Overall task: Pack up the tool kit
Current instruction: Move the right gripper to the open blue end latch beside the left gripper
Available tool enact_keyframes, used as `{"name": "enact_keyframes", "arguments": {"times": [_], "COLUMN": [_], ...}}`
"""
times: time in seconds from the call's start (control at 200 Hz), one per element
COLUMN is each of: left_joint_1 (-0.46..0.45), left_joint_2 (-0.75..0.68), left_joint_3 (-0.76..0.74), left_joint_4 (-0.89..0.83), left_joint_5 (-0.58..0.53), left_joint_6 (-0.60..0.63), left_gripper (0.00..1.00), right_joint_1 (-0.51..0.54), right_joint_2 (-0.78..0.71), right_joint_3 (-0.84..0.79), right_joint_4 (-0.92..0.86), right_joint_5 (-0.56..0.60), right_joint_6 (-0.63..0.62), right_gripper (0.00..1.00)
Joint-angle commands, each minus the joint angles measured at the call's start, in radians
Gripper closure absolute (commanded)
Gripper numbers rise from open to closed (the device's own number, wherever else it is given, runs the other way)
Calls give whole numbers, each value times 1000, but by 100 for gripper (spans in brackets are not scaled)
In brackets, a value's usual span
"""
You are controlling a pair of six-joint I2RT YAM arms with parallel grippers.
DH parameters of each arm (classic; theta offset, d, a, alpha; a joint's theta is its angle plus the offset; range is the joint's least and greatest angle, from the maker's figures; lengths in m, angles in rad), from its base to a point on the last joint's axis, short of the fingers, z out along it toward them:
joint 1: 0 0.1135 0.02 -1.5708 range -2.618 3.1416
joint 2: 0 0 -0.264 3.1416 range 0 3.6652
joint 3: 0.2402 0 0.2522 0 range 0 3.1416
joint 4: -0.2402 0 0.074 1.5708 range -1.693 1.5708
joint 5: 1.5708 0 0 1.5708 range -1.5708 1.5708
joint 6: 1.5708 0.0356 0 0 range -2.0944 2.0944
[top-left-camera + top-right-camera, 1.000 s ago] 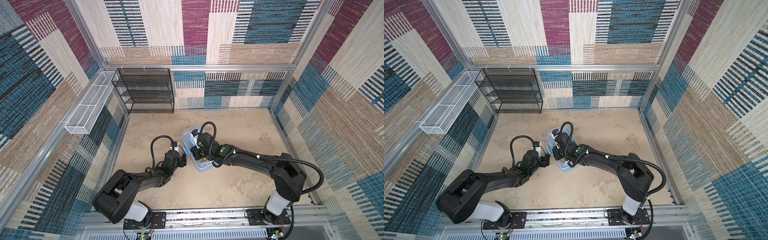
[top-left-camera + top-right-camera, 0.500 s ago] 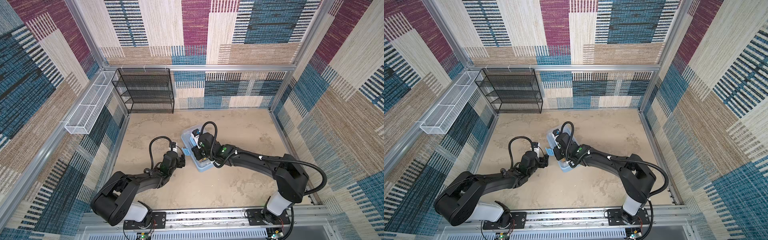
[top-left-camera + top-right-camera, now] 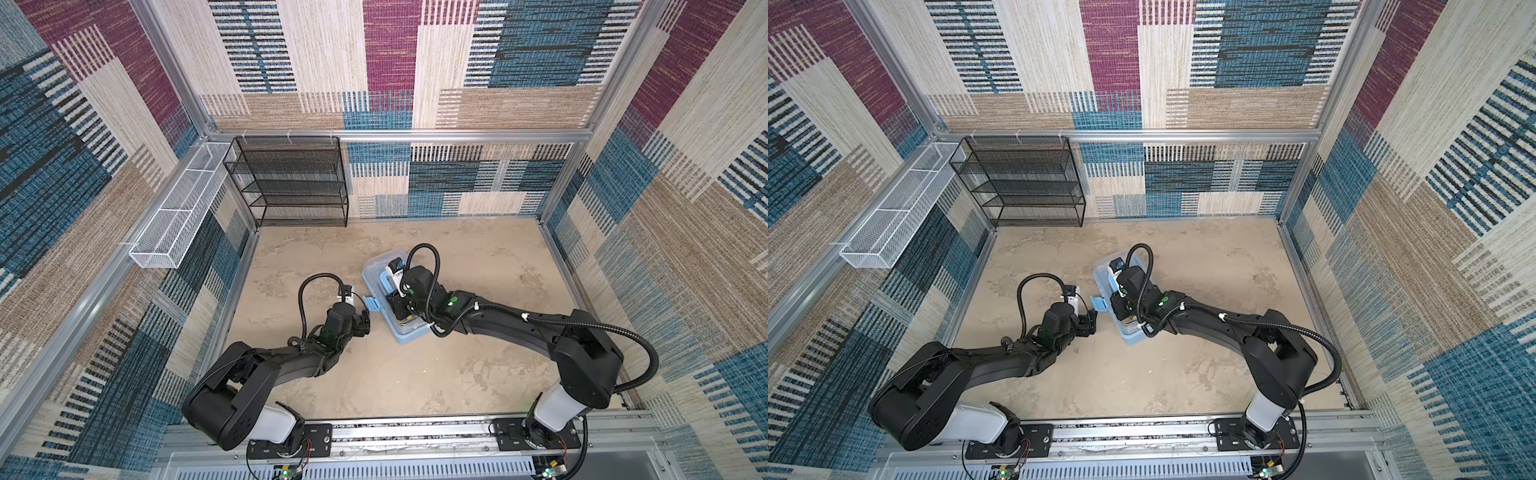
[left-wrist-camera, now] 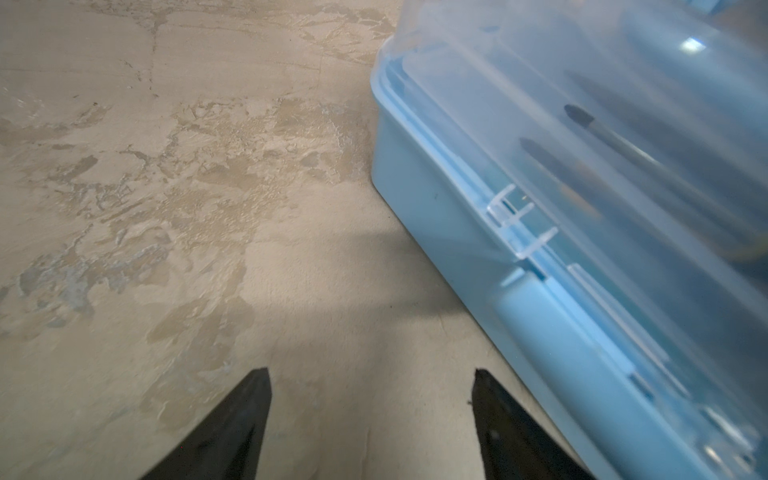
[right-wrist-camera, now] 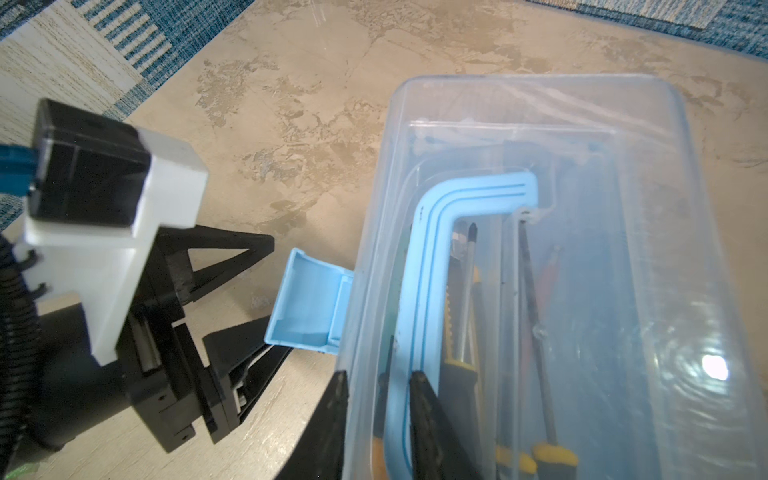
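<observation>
The tool kit [image 3: 376,266] [image 3: 1105,266] is a light blue box with its clear lid down, standing mid-floor. Its blue latch flap [image 3: 371,303] [image 5: 307,307] sticks out sideways, unfastened. My left gripper [image 3: 365,322] [image 4: 371,374] is open beside the box, its fingers [image 5: 232,257] both to one side of the flap without touching it. My right gripper [image 3: 397,309] [image 5: 378,374] is on top of the kit, jaws narrowly apart and moving over the lid beside the blue handle [image 5: 436,216]. Screwdrivers [image 5: 536,332] and a yellow utility knife [image 5: 451,316] show through the lid.
A black mesh shelf rack [image 3: 291,183] stands against the back wall at the left. A white wire basket [image 3: 174,216] hangs on the left wall. Patterned walls close in on all sides, and a metal rail [image 3: 415,432] runs along the front.
</observation>
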Motion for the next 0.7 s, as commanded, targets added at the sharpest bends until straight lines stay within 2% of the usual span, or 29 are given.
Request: {"name": "enact_keyframes", "arguments": {"times": [0.0, 0.205, 0.536, 0.691], "left_joint_1": [0, 0, 1, 0], "left_joint_2": [0, -13, 6, 9], "left_joint_3": [0, 0, 12, 12], "left_joint_4": [16, 7, 16, 18], "left_joint_5": [6, 8, 28, 27], "left_joint_6": [-2, -4, -2, -2], "left_gripper": [21, 21, 21, 21], "right_joint_1": [-15, -29, -29, -23], "right_joint_2": [-4, -19, -48, -68], "right_joint_3": [-20, -43, -3, 10], "right_joint_4": [-96, -92, -103, -99], "right_joint_5": [52, 54, 31, 22], "right_joint_6": [-23, -25, -17, -13], "right_gripper": [72, 73, 64, 64]}}
